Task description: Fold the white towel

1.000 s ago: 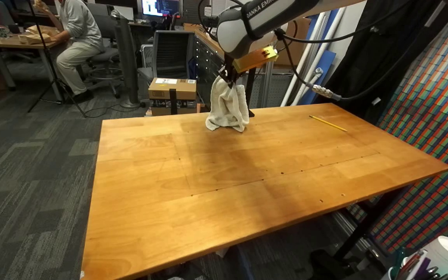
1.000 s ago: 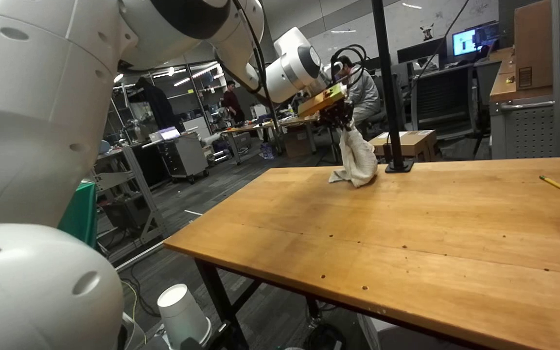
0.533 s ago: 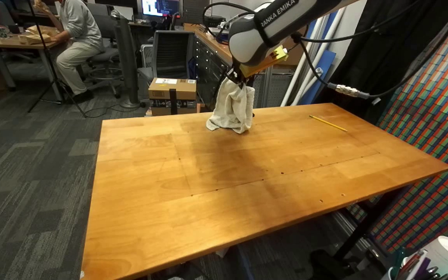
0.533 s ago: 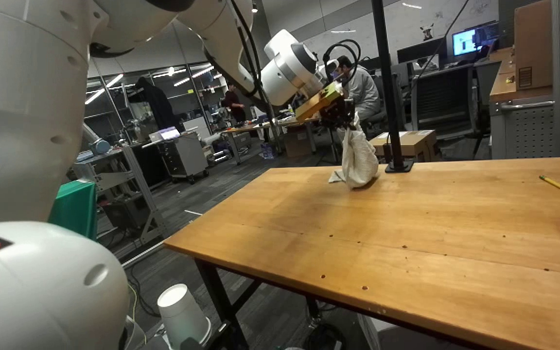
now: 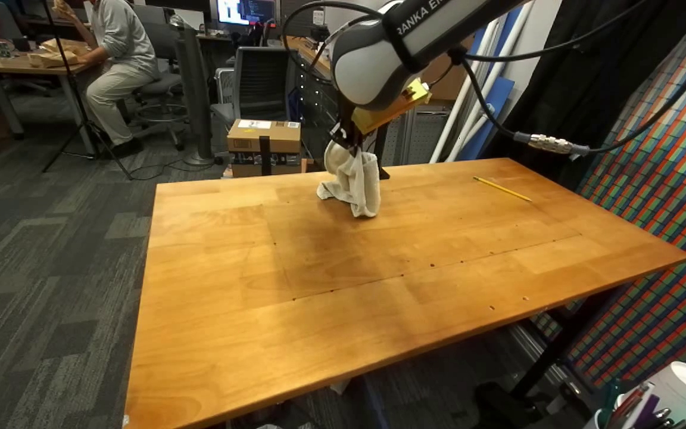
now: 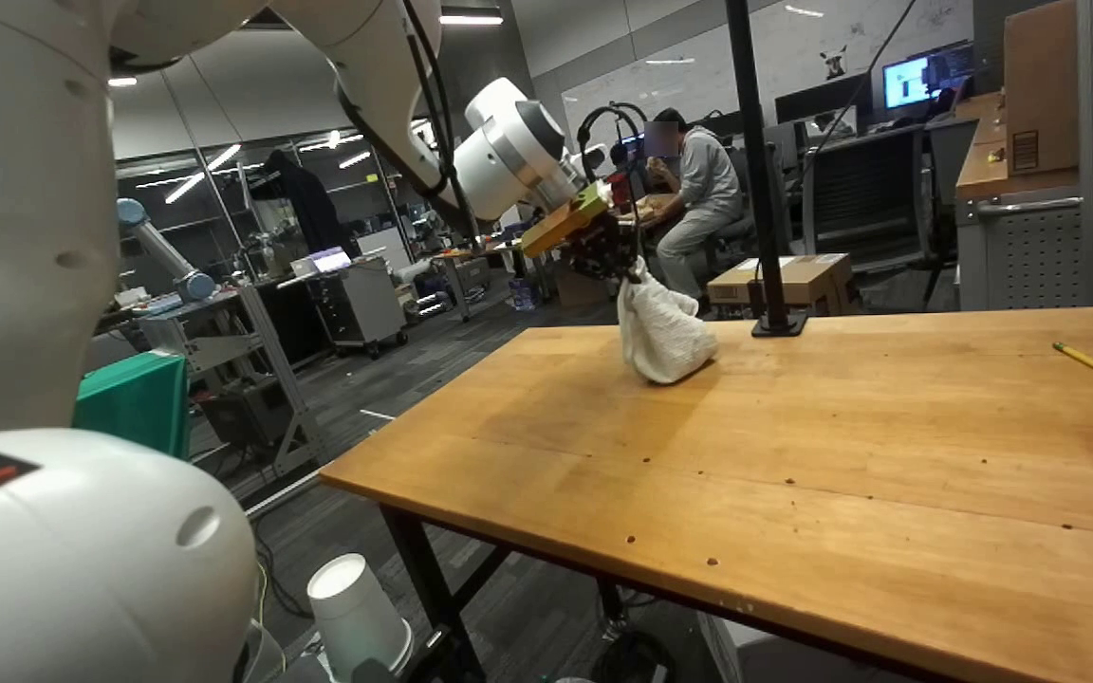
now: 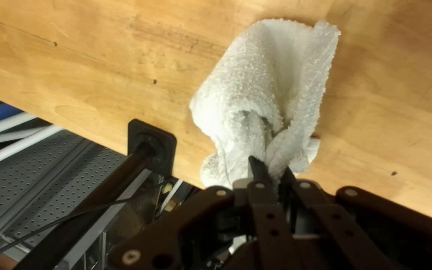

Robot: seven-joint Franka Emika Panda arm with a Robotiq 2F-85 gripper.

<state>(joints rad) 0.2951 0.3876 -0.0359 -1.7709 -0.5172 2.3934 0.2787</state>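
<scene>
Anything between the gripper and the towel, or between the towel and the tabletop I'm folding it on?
Nothing visible: the gripper has the towel pinched directly, and the towel's lower part appears to touch the table. The black post and pencil both stand apart from the towel.

Gray patterned carpet [image 5: 51, 286] is running beneath a desk [image 5: 12, 64]. In an exterior view, a ceiling light [image 6: 471, 16] and a monitor [image 6: 907, 83] are glowing; a dark chair [image 6: 864, 199] is standing near a perforated cabinet [image 6: 1021, 251].
</scene>
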